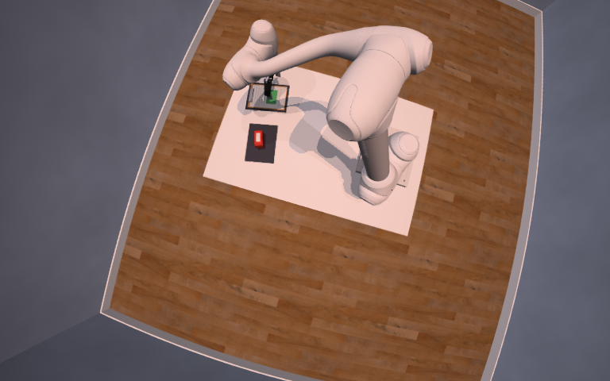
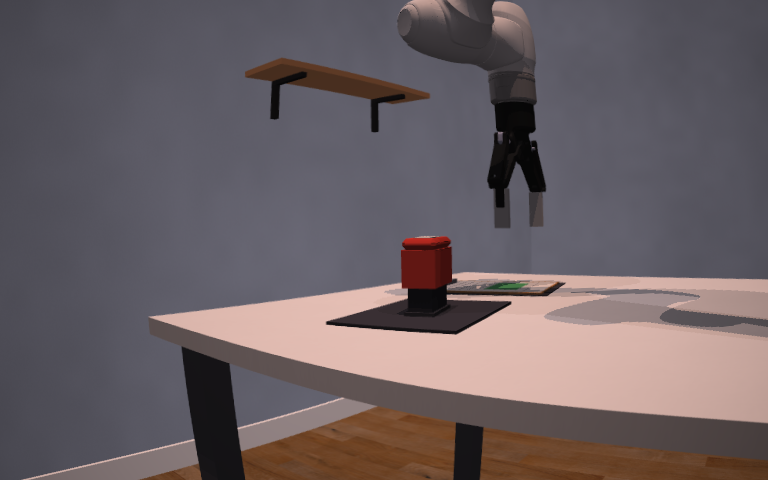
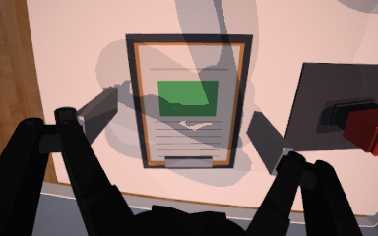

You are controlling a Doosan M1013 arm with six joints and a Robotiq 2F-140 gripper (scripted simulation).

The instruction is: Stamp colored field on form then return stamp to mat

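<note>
Hovering high above the form (image 3: pixel 190 100), the tool (image 2: pixel 518 217) is spread wide and gripping nothing. The stamp (image 2: pixel 426 270) is standing upright on the dark mat (image 2: pixel 471 314), near the form on the table (image 2: pixel 555 356), well apart from the tool. Judging by this, nothing of the stamping looks done: the green field (image 3: pixel 188 97) is showing no mark that I can make out, and grasping, pressing and returning are all waiting. The stamp's long axis is running vertically, red cap up, black base down.
</note>
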